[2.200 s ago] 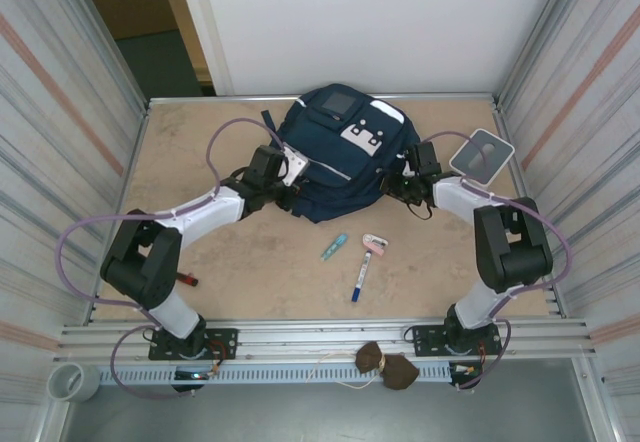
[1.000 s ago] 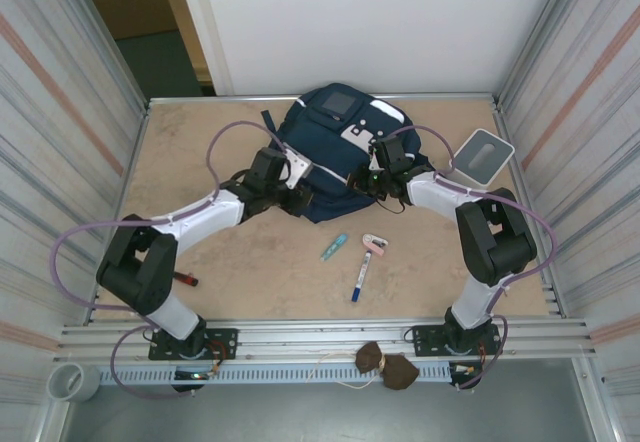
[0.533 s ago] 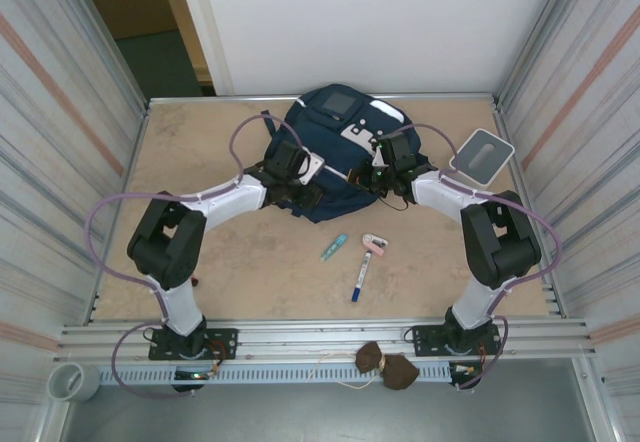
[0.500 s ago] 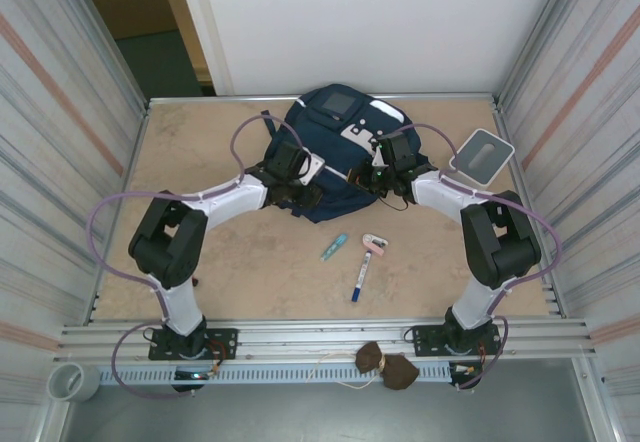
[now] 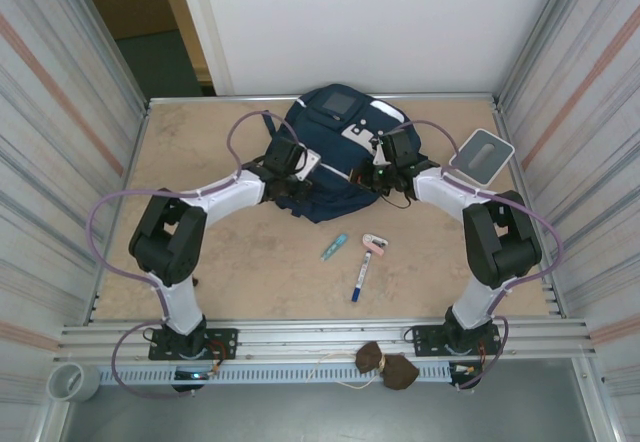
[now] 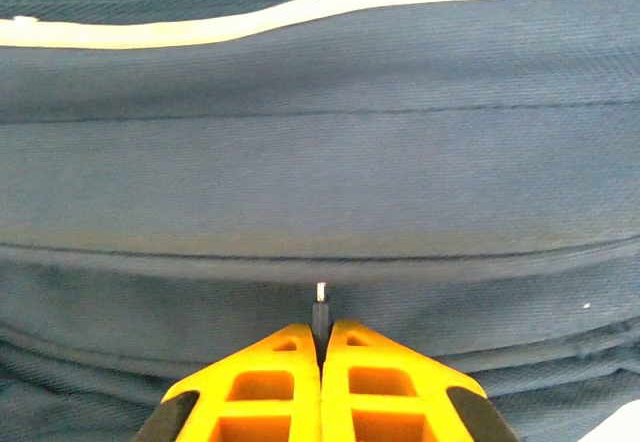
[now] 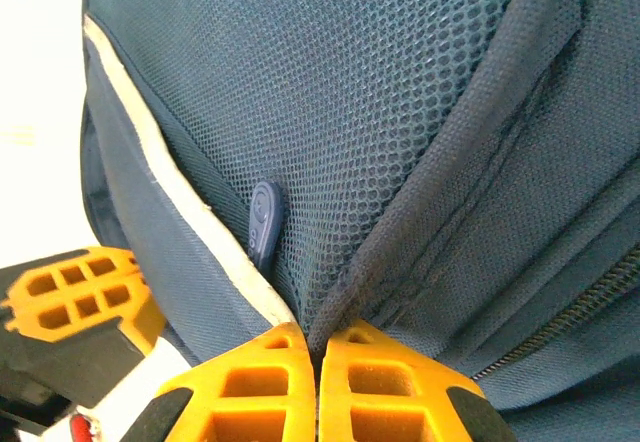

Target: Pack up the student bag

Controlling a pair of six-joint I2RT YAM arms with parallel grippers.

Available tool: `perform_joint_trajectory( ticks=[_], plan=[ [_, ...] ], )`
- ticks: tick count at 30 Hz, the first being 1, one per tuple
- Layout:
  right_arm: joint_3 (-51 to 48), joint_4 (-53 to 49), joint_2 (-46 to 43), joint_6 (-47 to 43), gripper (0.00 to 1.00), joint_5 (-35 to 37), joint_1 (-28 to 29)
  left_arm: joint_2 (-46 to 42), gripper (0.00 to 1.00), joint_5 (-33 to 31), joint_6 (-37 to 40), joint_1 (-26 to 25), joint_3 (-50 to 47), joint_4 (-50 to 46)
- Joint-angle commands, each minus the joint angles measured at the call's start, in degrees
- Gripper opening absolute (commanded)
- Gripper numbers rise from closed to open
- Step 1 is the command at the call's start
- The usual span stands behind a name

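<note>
Left gripper, clamped on a likely zipper pull, we should draw steadily while right gripper pinches the student bag taut.

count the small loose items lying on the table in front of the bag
3: a teal stick, a pink-white piece right of it, and a blue-tipped pen below both in the top view. Others may be hidden.
</note>
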Motion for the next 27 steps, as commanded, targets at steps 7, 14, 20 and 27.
perform_joint_trajectory(
  ticks=[7,14,20,27],
  plan=[
    [2.2,-9.5,-3.5,-10.8,0.00,-2.8,-5.5,-5.7,0.00,-0.6,2.3,4.2,-5.5,1.0],
    [6.2,-9.5,0.0,-11.1,0.00,-7.0,-6.3,-7.8,0.00,0.5,1.9,4.3,-7.3,0.7],
    [13.6,-9.3,5.8,-9.9,0.00,-8.5,-4.1,-10.9,0.00,-2.5,0.8,4.5,-8.8,-0.1],
    [24.1,-10.8,12.4,-7.5,0.05,-6.1,-3.1,-12.5,0.00,2.1,-2.6,4.0,-9.9,0.2]
  ],
)
